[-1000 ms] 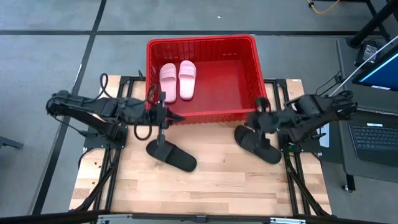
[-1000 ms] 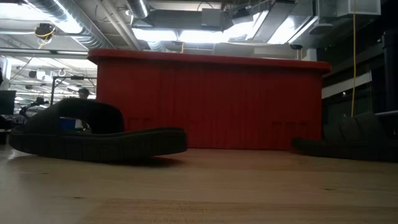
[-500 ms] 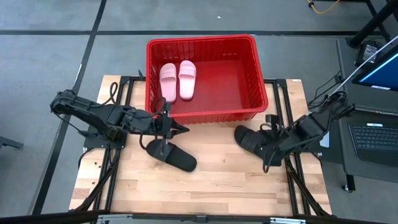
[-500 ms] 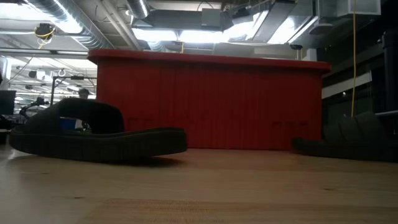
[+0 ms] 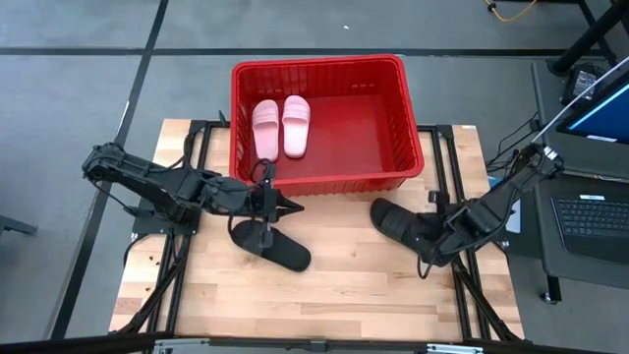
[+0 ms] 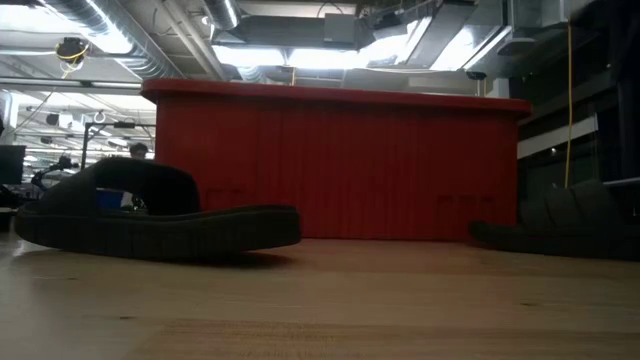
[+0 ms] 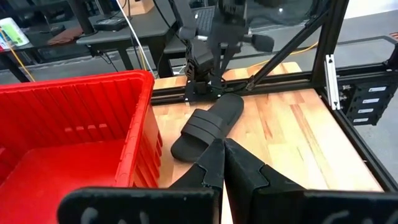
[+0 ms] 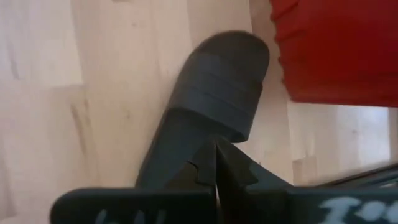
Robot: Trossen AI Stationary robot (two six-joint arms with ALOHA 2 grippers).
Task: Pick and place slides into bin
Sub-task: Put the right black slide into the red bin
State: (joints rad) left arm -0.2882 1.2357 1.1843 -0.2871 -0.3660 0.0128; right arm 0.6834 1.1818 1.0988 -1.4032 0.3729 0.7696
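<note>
Two pale pink slides lie side by side on the floor of the red bin, at its left. One black slide lies sole-down on the table in front of the bin's left corner. The other black slide lies in front of its right corner. My left gripper is shut and empty above the table, between the bin and the left black slide. My right gripper is shut, over the heel end of the right black slide. My right gripper's shut fingertips stand over the footbed at the heel end of the right black slide, pointing along it toward its strap. I cannot tell whether they touch it. The slide lies flat on the table.
The bin's near wall stands just behind both black slides. The right half of the bin holds nothing. The wooden table top lies bare toward its near edge. A laptop sits beyond the table's right edge.
My right gripper has gone from the bin's near right corner toward the table's near edge, to the heel of the right black slide. My left gripper has gone a little toward the table's right and near edges, away from the bin wall. The slides have not moved.
</note>
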